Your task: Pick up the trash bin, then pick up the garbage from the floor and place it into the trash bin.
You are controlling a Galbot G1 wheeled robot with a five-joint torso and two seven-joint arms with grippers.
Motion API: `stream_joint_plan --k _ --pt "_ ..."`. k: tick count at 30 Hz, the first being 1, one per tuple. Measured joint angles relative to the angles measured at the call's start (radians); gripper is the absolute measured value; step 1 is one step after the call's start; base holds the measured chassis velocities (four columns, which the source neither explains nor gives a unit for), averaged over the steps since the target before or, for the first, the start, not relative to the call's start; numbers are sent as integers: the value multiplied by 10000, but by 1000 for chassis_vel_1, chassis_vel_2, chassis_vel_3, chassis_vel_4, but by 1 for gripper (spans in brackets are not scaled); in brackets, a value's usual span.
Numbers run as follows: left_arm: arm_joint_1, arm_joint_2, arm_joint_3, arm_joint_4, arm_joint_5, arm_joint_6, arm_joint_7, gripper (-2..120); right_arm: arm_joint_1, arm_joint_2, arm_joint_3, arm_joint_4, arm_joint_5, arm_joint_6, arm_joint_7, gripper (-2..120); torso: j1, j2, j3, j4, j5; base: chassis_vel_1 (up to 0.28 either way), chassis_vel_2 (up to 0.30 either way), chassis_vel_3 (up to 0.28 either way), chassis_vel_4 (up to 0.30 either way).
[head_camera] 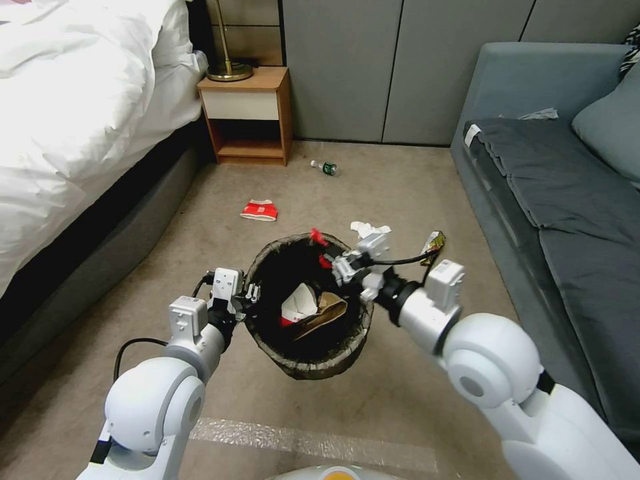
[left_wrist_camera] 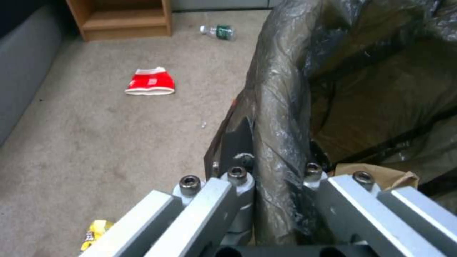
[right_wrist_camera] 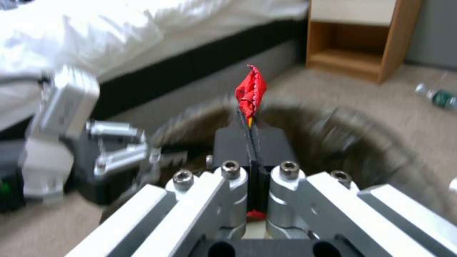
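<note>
The trash bin (head_camera: 308, 308) is being held above the carpet (head_camera: 400, 193) by the left gripper (head_camera: 250, 293), whose fingers are being pressed together on the rim, one inside and one outside, with the dark crinkled bag liner (left_wrist_camera: 281, 107) pinched between them. The right gripper (head_camera: 331, 257) is being kept over the far side of the bin opening, pinching a thin flat red packet (right_wrist_camera: 251, 91) that is standing up between the closed fingers.

A risk is being judged here: the packet is light and flat, so if it is released too near the rim, it could be caught on the folded liner or dropped outside. The liner is thin glossy film, so the grip on the rim could be lost by sliding, and the bin could be tilted.

Inside the bin a crumpled brown paper bag (head_camera: 328, 313) and a red-and-white carton (head_camera: 298, 308) are lying. On the carpet a squashed red carton (head_camera: 259, 210), a small bottle (head_camera: 326, 168) with a green label, a white tissue (head_camera: 363, 228) and a shiny wrapper (head_camera: 433, 245) are still being left
</note>
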Motion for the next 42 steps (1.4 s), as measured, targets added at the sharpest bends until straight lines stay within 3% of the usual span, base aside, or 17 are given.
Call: stream_joint_plan --k 10,21,24,33,35,42 --pt "-72 -31 24 67 14 15 -16 2 -128 164 -1059 -398 -371 -395 680 0 0 0 0 -2 0 0 0 0 0" --pt "-75 -74 24 65 21 25 -17 2 22 603 -1328 -699 -637 -556 1233 36 0 1 0 -1 0 0 0 0 0" --pt "-67 -69 22 54 21 30 -17 2 -37 697 -1336 -697 -784 -556 1237 53 0 1 0 -1 0 0 0 0 0" --pt "-48 -70 19 27 21 33 -11 2 -165 681 -1049 -487 -925 -517 1200 82 0 1 0 -1 1 0 0 0 0" --pt "-43 -76 23 21 22 33 -6 2 -252 638 -947 -382 -951 -490 1161 92 -1 0 0 -1 1 0 0 0 0" --pt "-24 -81 16 -27 24 33 0 2 -619 546 -703 -153 -1281 -219 817 100 0 1 0 -1 1 0 0 0 0"
